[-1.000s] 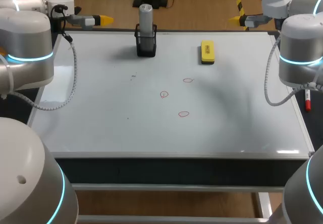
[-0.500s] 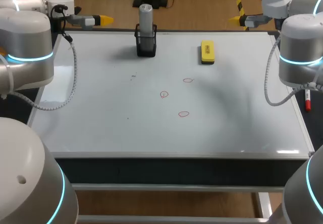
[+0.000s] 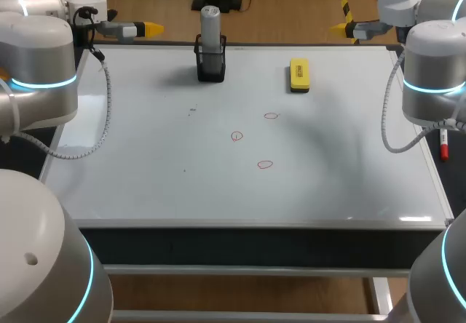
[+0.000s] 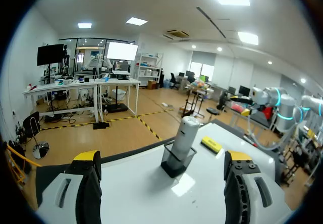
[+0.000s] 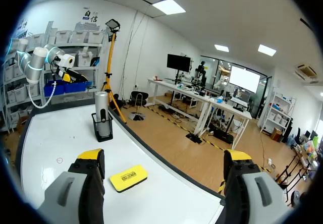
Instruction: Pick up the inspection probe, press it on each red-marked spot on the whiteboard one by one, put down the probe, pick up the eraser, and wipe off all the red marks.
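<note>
No change to log: left end effector [image 3: 152, 28], right end effector [image 3: 337, 27], probe [image 3: 210, 30], eraser [image 3: 299, 75], red marks [image 3: 265, 164] all match earlier head views.

Head camera's perched high behind the robot, looking steeply down on the whole desk [image 3: 218, 199]. Left wrist camera sits low off the desk's 11 o'clock corner, facing toward 3 o'clock; right wrist camera, off 1 o'clock, faces toward 9. All three catch the probe [image 3: 210, 26] and eraser [image 3: 299, 75].
</note>
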Available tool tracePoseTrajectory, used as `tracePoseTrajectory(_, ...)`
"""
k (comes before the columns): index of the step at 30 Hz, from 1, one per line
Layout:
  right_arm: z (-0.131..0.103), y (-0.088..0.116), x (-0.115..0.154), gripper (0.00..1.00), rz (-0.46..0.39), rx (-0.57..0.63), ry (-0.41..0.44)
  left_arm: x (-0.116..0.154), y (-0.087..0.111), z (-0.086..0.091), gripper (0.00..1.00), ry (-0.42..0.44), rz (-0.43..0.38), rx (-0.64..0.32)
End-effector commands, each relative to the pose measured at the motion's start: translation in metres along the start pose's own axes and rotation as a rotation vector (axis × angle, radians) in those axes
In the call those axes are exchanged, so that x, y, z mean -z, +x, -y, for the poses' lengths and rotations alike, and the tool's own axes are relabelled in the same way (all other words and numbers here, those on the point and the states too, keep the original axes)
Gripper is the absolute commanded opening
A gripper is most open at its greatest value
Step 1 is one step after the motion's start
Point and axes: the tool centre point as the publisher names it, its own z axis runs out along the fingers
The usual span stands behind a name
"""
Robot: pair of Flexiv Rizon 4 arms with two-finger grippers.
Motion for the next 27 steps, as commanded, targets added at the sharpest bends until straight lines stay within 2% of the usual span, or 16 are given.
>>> tracePoseTrajectory(1,0.000,0.000,0.000,1.00,-0.001,0.000,0.001,-0.002,-0.001,0.000,1.00,0.003,-0.005,0.000)
tracePoseTrajectory(7,0.000,0.000,0.000,1.00,-0.001,0.000,0.001,-0.015,0.001,0.005,1.00,0.046,-0.145,-0.080)
tracePoseTrajectory(11,0.000,0.000,0.000,1.00,-0.001,0.000,0.001,-0.023,0.004,0.006,1.00,0.087,-0.287,-0.124)
tracePoseTrajectory(16,0.000,0.000,0.000,1.00,-0.001,0.000,0.001,-0.033,0.010,0.007,1.00,0.158,-0.416,-0.156)
tracePoseTrajectory(20,0.000,0.000,0.000,1.00,-0.001,0.000,0.001,-0.045,0.016,0.006,1.00,0.184,-0.510,-0.179)
tracePoseTrajectory(27,0.000,0.000,0.000,1.00,-0.001,0.000,0.001,-0.072,0.031,0.003,1.00,0.185,-0.575,-0.264)
